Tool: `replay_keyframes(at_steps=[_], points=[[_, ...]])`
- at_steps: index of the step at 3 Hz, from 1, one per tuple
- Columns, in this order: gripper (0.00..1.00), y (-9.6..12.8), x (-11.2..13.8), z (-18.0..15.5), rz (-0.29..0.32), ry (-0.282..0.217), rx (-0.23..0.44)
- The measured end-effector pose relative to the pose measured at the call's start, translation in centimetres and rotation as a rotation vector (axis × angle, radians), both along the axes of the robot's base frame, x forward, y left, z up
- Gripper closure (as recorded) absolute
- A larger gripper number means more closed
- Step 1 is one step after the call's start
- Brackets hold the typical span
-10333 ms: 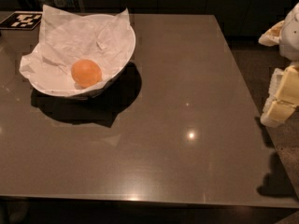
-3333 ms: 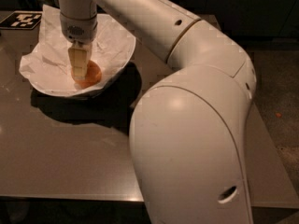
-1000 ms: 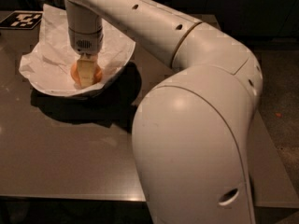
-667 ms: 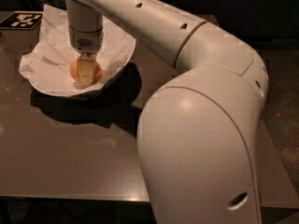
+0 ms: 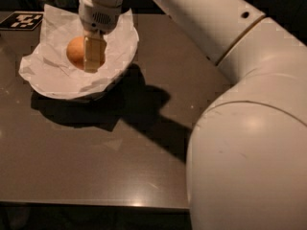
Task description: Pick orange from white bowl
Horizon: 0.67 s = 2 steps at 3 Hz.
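Small round orange fruit [image 5: 75, 51] is seen in wide white paper-lined bowl [image 5: 50, 86] at far left of dark tabletop [image 5: 96, 171], w/ white robot gripper [image 5: 90, 62] lowered against its right side; grip state can't be told.

orange [image 5: 74, 51]: lifting off the paper lining [image 5: 48, 73]
gripper [image 5: 89, 63]: rising over the white bowl [image 5: 103, 88], clamped on the orange

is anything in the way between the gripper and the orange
Nothing visible. The gripper is down inside the white bowl, right at the orange; the paper lining lies around them, not between.
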<state>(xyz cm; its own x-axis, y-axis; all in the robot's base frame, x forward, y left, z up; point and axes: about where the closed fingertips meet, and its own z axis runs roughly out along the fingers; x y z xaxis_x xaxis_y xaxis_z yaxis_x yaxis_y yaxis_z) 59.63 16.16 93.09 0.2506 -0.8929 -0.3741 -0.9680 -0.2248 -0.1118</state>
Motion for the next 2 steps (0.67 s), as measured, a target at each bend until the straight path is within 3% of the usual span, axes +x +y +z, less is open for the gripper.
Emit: replay_keyframes(at_steps=[1, 2], points=[[1.0, -1.3, -2.4, 2.4, 0.088, 0.006, 0.075], [1.0, -5.5, -6.4, 5.6, 0.072, -0.027, 0.122]])
